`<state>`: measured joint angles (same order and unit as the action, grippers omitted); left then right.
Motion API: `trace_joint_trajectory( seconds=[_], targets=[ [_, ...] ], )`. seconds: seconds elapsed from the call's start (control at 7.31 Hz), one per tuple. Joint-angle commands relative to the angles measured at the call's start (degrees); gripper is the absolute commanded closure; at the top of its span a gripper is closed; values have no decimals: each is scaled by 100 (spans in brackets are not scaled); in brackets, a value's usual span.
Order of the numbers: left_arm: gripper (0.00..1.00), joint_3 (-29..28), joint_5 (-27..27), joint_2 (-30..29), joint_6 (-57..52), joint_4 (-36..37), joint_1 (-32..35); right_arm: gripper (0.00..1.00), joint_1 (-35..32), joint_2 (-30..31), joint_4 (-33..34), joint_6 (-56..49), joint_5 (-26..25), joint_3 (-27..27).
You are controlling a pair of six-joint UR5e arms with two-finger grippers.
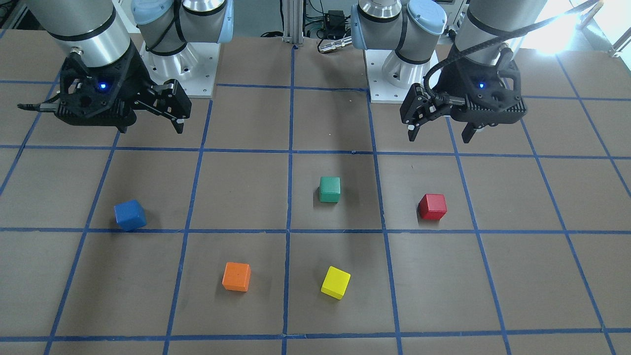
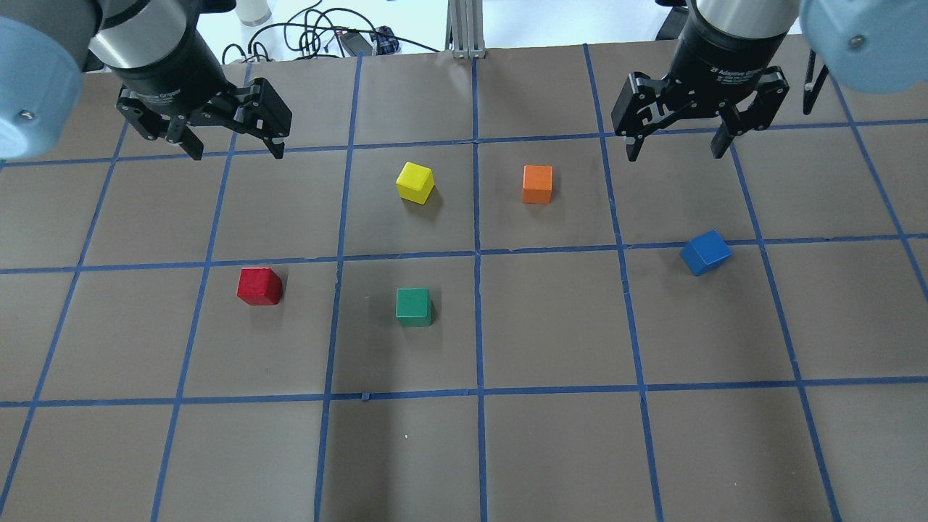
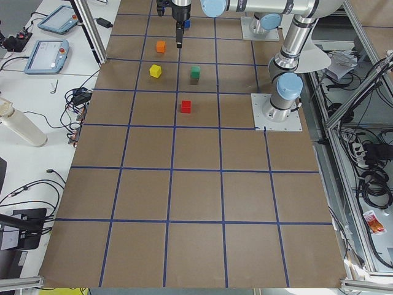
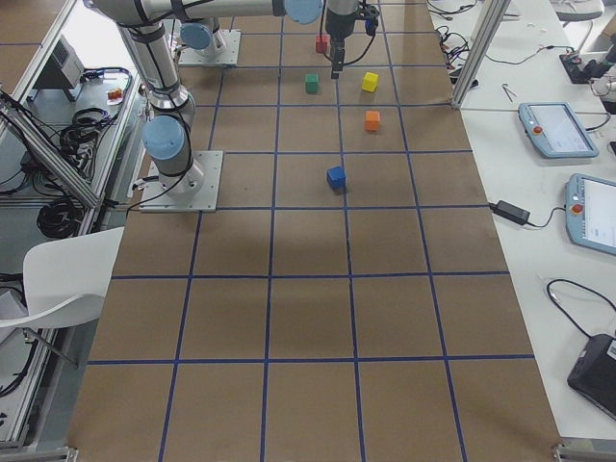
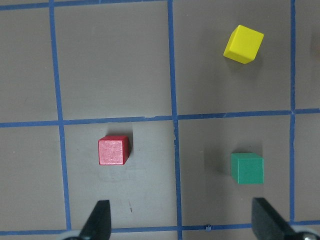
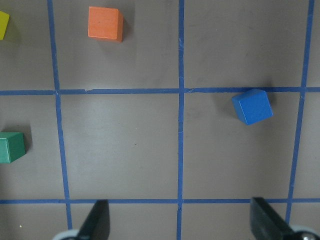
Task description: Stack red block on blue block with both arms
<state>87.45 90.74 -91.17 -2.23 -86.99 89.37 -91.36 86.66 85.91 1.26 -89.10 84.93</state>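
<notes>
Red block (image 2: pixel 259 286) sits flat on the robot's left half of the surface (image 2: pixel 551 326), with the green block (image 2: pixel 413 307) near on its right. The blue block (image 2: pixel 705 252) waits well apart on the right half, twisted against the grid lines. The left tool (image 2: pixel 238 153) hangs beyond the red block, jaws spread wide and empty, and the right tool (image 2: pixel 673 154) does likewise beyond the blue. The danger is that twist: set square to the grid, red's corners would overhang and it could topple.
</notes>
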Motion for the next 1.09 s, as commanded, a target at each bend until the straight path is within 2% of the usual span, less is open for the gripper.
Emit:
trace_joint_trajectory(
  seconds=[0.0, 0.27, 0.41, 0.55, 0.82, 0.96],
  targets=[
    [0, 0, 14, -49, 12, -2, 2, 0, 13, 52, 4, -4, -29, 15],
    [0, 78, -3, -50, -32, 16, -33, 0, 48, 70, 21, 5, -37, 15],
    [0, 218, -12, -119, -415, 68, -233, 0, 48, 70, 31, 5, -37, 15],
    [0, 620, -47, -198, -932, 182, -644, 0, 39, 70, 31, 5, -37, 24],
    [0, 1813, 23, -400, -1778, 1959, -1113, 0, 39, 53, 31, -3, -37, 24],
    [0, 2341, 23, -532, -1833, 2419, -1245, 0, 39, 44, 31, -12, -37, 24]
  ],
)
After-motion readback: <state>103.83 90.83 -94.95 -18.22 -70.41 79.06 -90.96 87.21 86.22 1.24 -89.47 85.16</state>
